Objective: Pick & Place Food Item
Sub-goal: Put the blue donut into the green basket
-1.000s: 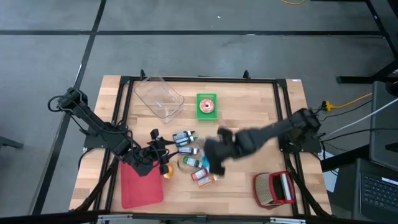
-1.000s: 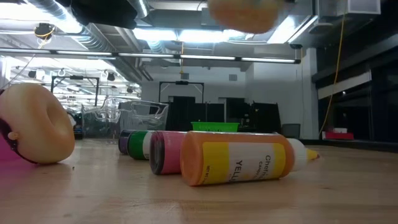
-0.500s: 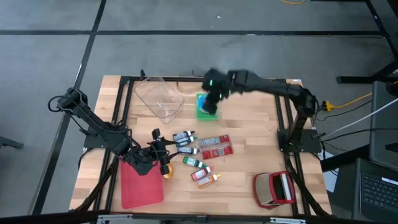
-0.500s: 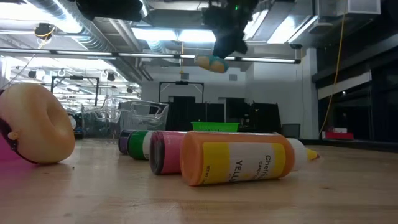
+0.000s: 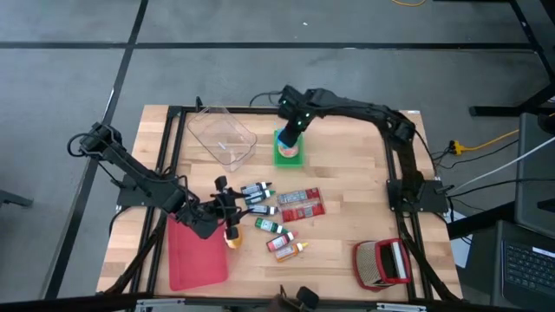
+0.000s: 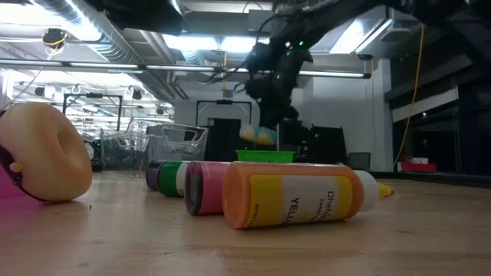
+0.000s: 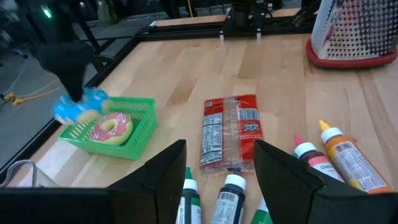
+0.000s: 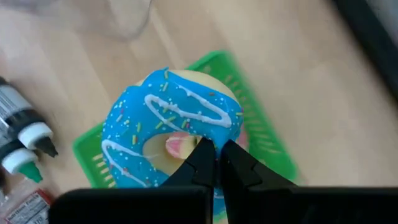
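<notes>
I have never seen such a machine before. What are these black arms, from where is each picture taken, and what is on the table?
These are two robot arms at a wooden table, each ending in a two-finger hand. One picture looks down from above, one looks level across the tabletop, and two come from cameras on the wrists.

The right hand is shut on a blue-iced donut and holds it over a green basket, where a pink-iced donut already lies. The left hand waits, open, near a red mat, beside a plain donut.

Also on the table: small colour bottles, a red snack packet, a clear tub and a red basket.
</notes>
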